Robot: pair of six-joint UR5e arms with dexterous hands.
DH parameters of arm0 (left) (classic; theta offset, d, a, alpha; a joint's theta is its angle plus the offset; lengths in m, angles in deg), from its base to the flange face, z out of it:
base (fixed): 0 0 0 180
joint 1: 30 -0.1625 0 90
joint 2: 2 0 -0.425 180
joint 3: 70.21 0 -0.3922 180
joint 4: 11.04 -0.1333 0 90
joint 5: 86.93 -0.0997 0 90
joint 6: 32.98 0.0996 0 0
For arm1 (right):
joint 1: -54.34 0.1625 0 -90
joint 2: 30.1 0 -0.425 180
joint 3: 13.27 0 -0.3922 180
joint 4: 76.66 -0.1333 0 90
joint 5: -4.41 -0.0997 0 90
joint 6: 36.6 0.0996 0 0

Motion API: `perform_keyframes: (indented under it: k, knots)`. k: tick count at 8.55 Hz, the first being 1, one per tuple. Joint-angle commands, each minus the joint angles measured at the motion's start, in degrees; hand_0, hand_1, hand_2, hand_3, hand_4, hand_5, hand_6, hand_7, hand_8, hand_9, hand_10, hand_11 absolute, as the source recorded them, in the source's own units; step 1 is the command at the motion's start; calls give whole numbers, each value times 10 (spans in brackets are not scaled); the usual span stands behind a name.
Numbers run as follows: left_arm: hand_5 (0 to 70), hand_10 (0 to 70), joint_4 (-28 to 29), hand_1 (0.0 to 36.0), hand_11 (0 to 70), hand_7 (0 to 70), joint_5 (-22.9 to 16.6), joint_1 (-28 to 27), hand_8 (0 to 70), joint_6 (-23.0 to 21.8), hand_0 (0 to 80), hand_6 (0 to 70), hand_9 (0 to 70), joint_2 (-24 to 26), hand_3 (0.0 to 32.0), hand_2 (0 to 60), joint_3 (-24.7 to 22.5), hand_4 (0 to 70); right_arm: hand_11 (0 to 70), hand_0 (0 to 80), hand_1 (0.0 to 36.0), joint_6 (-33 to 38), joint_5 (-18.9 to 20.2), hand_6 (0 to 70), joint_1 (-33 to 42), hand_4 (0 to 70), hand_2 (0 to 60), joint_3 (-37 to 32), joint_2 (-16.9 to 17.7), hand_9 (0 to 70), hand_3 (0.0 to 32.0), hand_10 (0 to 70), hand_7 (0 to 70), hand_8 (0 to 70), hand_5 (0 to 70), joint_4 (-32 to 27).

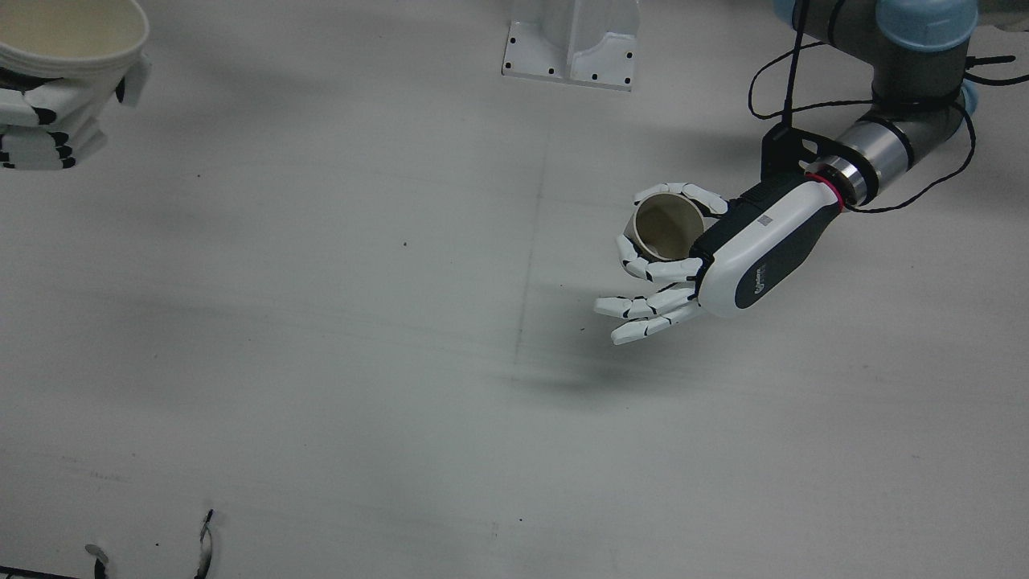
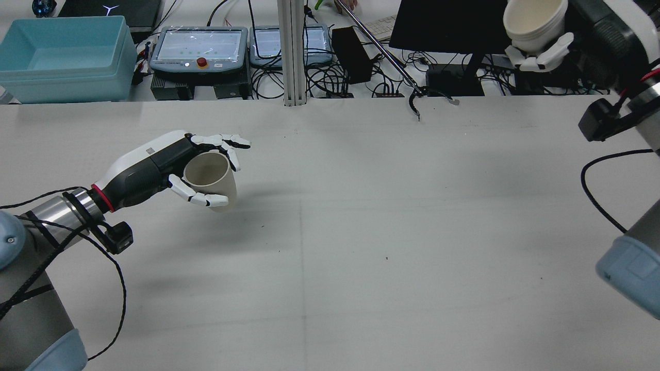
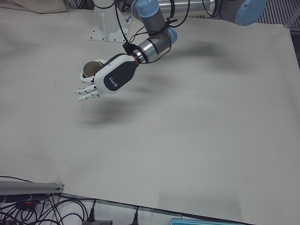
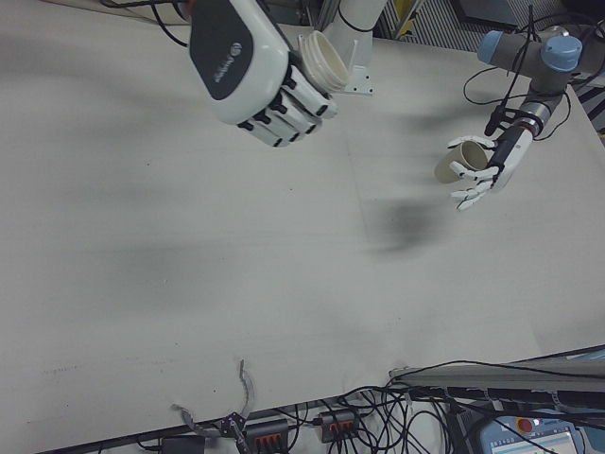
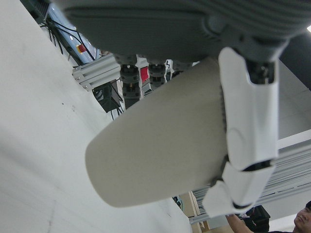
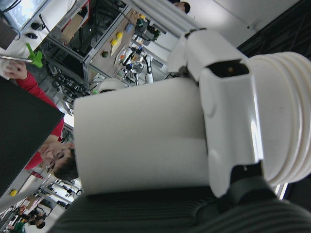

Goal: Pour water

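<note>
Cups sit gripped: paper cup [image 1: 666, 228] in left hand [image 1: 727, 253], white cup [image 2: 533, 20] in right hand [image 2: 562, 41].

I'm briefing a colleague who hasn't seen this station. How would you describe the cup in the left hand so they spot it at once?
Start in the rear view at the robot's left arm, low on that view's left side, and follow it to the white-and-black left hand above the white table. Its fingers wrap a plain beige paper cup. Unlike the wider white ribbed-rim cup held high by the right hand, this one is smooth and tapered.
</note>
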Motion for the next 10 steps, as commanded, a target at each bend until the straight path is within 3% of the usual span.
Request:
perform_keyframes:
  k: [1,3,4,6,7,8,9,10]
  knots:
    - [700,178,159,337,269,230,-4,83,94,-50,578,197,137,-184,0,600,20,700,700,800,360,135,66,700,158,463,600,-45,123,700,0,700,700,700,700,-136]
    - [700,179,232,338,270,232,-17,153,95,-77,572,203,137,-243,0,600,57,700,700,800,360,180,141,700,238,498,600,-146,177,700,0,700,700,700,700,-250]
    - [700,178,264,337,268,231,-35,193,94,-78,569,200,136,-272,0,600,71,700,700,800,360,194,159,700,267,461,600,-202,205,700,0,700,700,700,700,-304]
    - [700,177,305,326,267,231,-41,222,92,-77,580,196,135,-300,0,600,92,700,700,800,360,240,154,700,267,475,600,-437,208,700,0,700,700,700,700,-520]
    - [700,175,329,313,265,233,-41,222,90,-67,583,194,132,-326,0,600,94,700,700,800,360,258,153,700,266,524,600,-512,190,700,0,700,700,700,700,-564]
    - [700,174,370,303,263,232,-40,222,88,-36,587,189,131,-344,0,600,108,700,700,800,360,248,152,700,264,622,600,-551,185,700,0,700,700,700,700,-568]
    - [700,175,412,301,266,233,-38,221,86,-2,590,184,131,-345,0,600,144,700,700,800,360,240,152,700,262,652,600,-583,178,700,0,700,700,700,700,-570]
    - [700,175,449,303,265,233,-33,219,86,16,594,181,131,-339,0,600,183,700,700,800,360,228,152,700,261,618,600,-613,168,700,0,700,700,700,700,-570]
